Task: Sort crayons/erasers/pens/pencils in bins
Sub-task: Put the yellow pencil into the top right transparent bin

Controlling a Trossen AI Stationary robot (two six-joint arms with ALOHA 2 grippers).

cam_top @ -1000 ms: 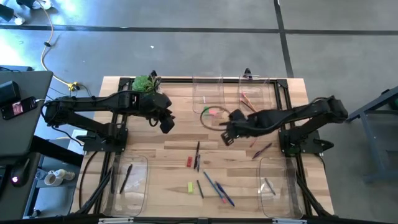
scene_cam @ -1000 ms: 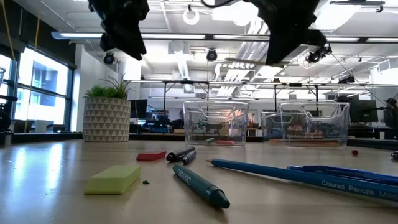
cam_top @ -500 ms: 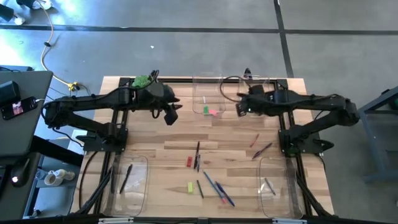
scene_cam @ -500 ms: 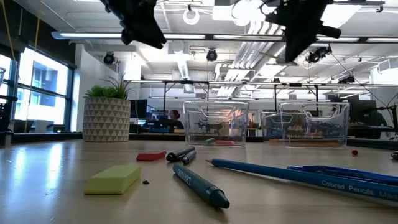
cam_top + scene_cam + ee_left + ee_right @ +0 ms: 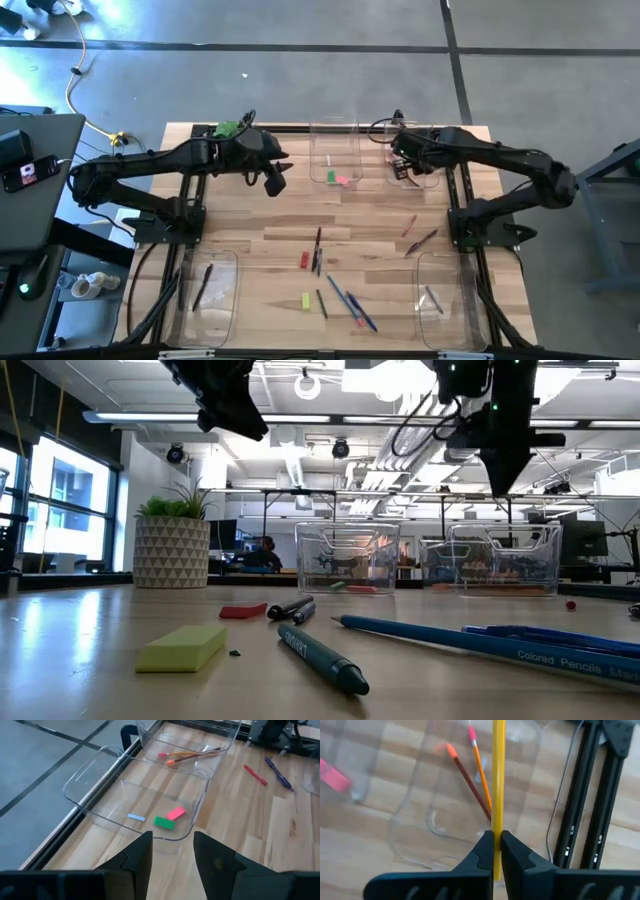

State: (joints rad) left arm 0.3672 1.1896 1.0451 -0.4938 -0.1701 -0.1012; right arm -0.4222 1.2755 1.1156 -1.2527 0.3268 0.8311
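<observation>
My right gripper (image 5: 497, 838) is shut on a yellow pencil (image 5: 498, 770) above the far right bin (image 5: 415, 150), where two pencils (image 5: 475, 780) lie on the floor of the bin. My left gripper (image 5: 172, 845) hangs open and holds nothing, above the table just left of the far middle bin (image 5: 335, 155). In that bin lie a pink eraser (image 5: 175, 813) and a green eraser (image 5: 163, 823). A red eraser (image 5: 304, 260) and a yellow-green eraser (image 5: 306, 301) lie flat on the table. My right gripper pinches the yellow pencil's shaft (image 5: 498, 826) between its two fingers, coming at it steeply from above. The long free part sticks out past the fingertips; the other end is hidden between the fingers. The pencil is lifted clear above the far right bin.
Dark pens (image 5: 318, 250), blue pencils (image 5: 350, 300), a red stick (image 5: 409, 225) and a purple pen (image 5: 422, 241) lie loose mid-table. Clear bins stand near left (image 5: 208, 290) and near right (image 5: 440, 300). A potted plant (image 5: 172, 545) stands at the far left.
My right gripper has swung from the table's middle toward the far right corner, staying shut, and now hangs over the far right bin. My left gripper has drifted a little toward the far edge and has turned, still open.
</observation>
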